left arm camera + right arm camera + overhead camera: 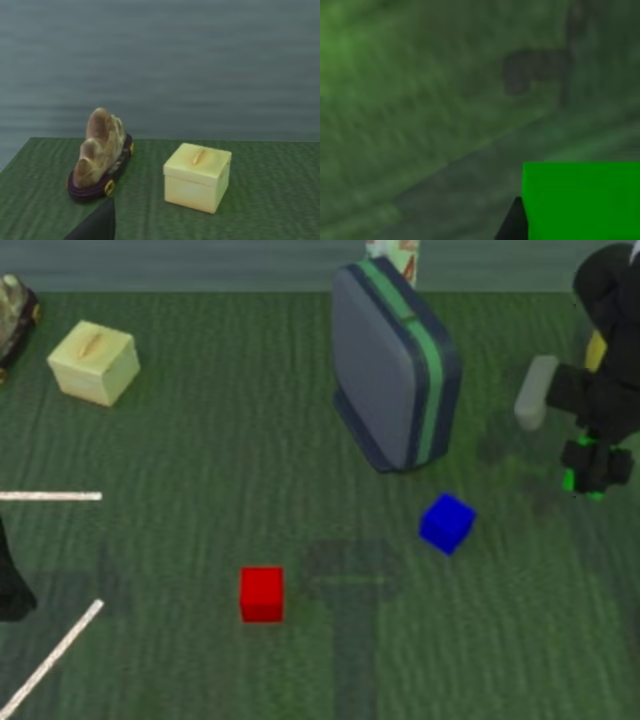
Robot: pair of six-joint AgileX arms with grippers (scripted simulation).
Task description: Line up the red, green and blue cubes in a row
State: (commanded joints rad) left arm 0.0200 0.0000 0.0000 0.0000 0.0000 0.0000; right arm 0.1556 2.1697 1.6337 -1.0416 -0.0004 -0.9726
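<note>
The green cube (580, 200) is held tight by the right gripper (590, 468), and could be dropped far from the blue cube (447, 523) and red cube (262, 594).

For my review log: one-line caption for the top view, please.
Right tool grips the green cube at the table's right; red cube and blue cube wait on the mat.

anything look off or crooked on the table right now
The small deep blue cube sits turned at an angle to the table edges, while the small bright red cube lies square. The small bright green cube is off the table, held in the right gripper at the right side.
</note>
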